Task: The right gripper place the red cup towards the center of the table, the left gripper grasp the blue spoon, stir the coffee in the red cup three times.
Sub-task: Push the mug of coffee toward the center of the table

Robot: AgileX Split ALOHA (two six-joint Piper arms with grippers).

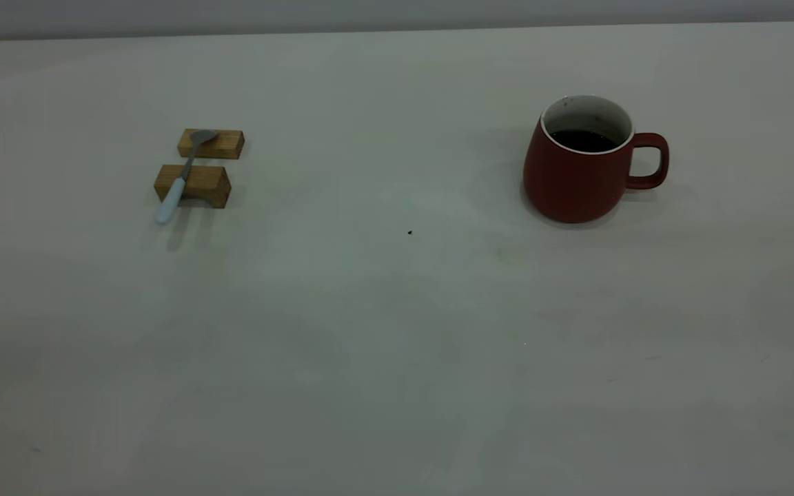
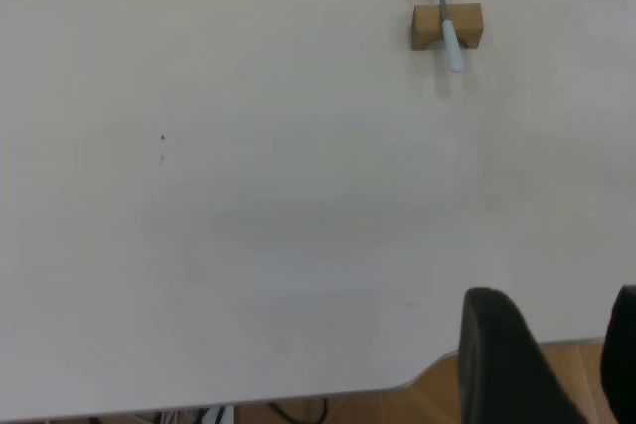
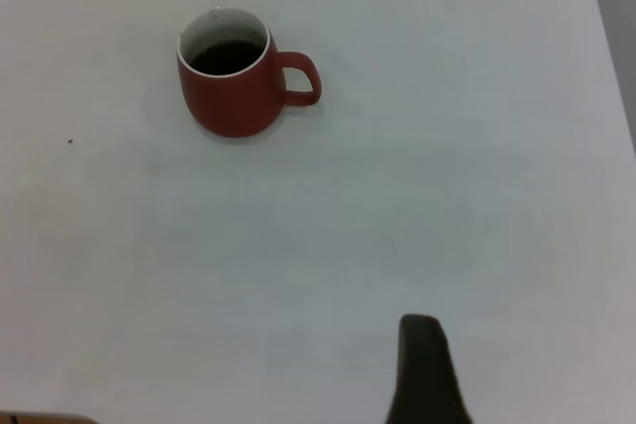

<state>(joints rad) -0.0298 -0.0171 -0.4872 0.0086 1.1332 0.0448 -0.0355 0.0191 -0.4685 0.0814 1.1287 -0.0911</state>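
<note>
The red cup (image 1: 576,180) stands on the right half of the table (image 1: 397,344), handle to the right, with dark coffee (image 1: 583,141) inside. At the left, the blue spoon (image 1: 175,191) lies across two tan wooden blocks (image 1: 194,184), bowl on the far block. Neither gripper appears in the exterior view. In the left wrist view my left gripper (image 2: 557,297) hangs open over the table's near edge, far from the spoon (image 2: 449,32). In the right wrist view my right gripper (image 3: 532,345) shows one black finger (image 3: 422,369), nothing beside it, well short of the cup (image 3: 231,96).
A tiny dark speck (image 1: 409,232) marks the table's middle. The rounded table edge (image 2: 417,382) with wooden floor beyond it lies under the left gripper. A grey wall (image 1: 397,14) runs behind the far edge.
</note>
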